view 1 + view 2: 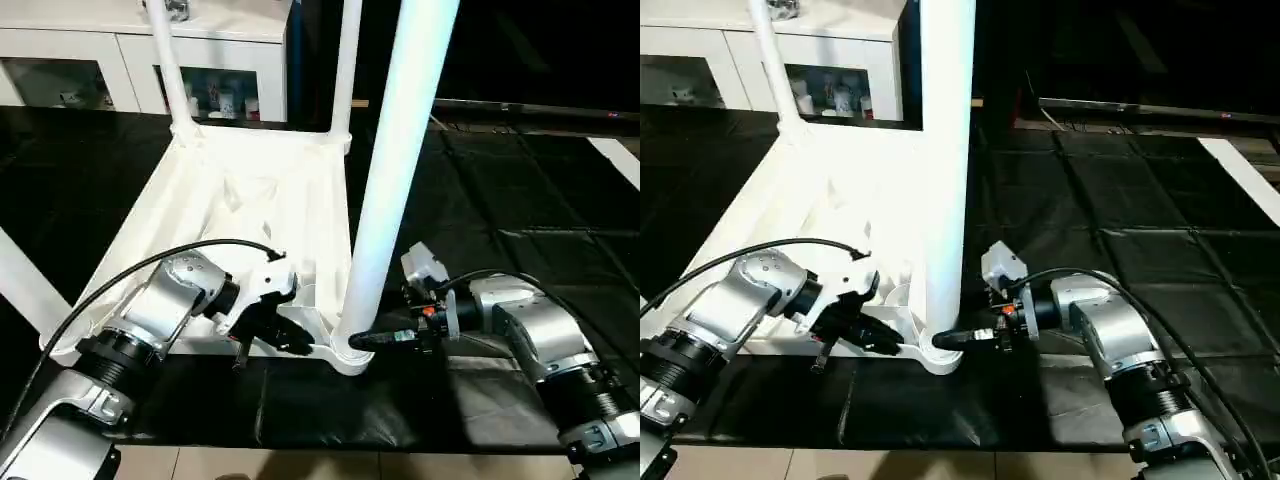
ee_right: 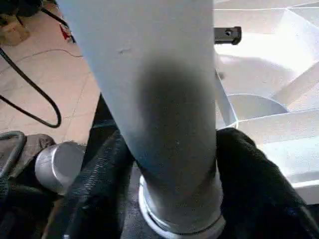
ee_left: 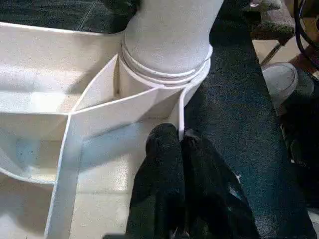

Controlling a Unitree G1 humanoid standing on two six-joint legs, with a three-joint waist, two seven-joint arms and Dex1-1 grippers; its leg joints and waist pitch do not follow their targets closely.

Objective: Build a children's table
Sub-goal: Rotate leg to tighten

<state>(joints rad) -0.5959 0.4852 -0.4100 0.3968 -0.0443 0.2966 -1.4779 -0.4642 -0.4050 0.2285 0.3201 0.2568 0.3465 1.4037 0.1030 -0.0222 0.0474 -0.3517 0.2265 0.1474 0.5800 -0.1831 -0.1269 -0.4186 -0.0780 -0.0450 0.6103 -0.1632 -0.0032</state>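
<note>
Right wrist view: right gripper (image 2: 174, 164) straddles the upright leg (image 2: 149, 99) just above its socket, grip unclear; left gripper (image 3: 174, 164) clenched beside it.

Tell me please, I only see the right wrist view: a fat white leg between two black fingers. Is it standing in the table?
Observer: Yes. The leg stands upright in the near corner socket of the upside-down tabletop.
Operator: What's the other gripper doing?
Observer: The left gripper is shut, its tips at a thin rib right beside that socket.
Operator: Are other legs in already?
Observer: Two far legs stand up in the far corners, one here and one here.
</note>
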